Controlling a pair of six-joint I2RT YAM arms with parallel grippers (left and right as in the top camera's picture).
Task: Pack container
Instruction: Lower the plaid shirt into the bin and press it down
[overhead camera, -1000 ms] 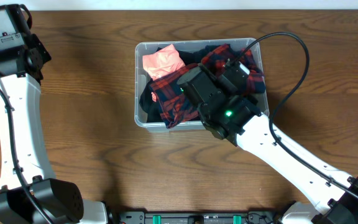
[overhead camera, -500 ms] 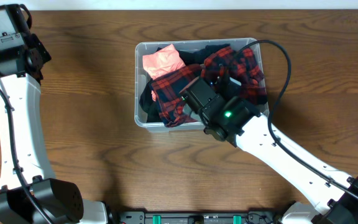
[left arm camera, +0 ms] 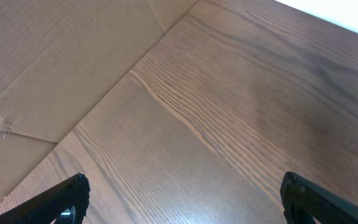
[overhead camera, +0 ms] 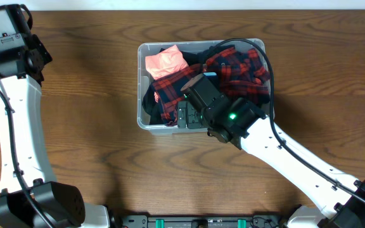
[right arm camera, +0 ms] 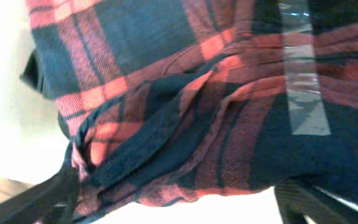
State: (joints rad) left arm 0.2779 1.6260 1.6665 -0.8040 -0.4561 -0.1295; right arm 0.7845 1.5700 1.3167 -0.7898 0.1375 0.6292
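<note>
The container [overhead camera: 142,82], a clear plastic bin, stands at the table's middle back. It holds a red-and-black plaid cloth [overhead camera: 236,66], a pink cloth [overhead camera: 165,62] and dark fabric. My right gripper [overhead camera: 187,117] is low over the bin's front edge. In the right wrist view it [right arm camera: 179,208] is open, with the plaid cloth [right arm camera: 185,106] just beyond the fingertips and not held. My left gripper [left arm camera: 182,190] is open and empty above bare wood at the far left back.
The left arm [overhead camera: 18,114] runs down the table's left side. The right arm [overhead camera: 296,158] crosses from the front right corner, and its black cable [overhead camera: 268,63] loops over the bin's right end. A cardboard-coloured surface [left arm camera: 55,56] lies beyond the table edge.
My right gripper has pulled back from the bin's right middle to its front edge. The plaid cloth stays in the bin and more of it shows. The left arm has not moved.
</note>
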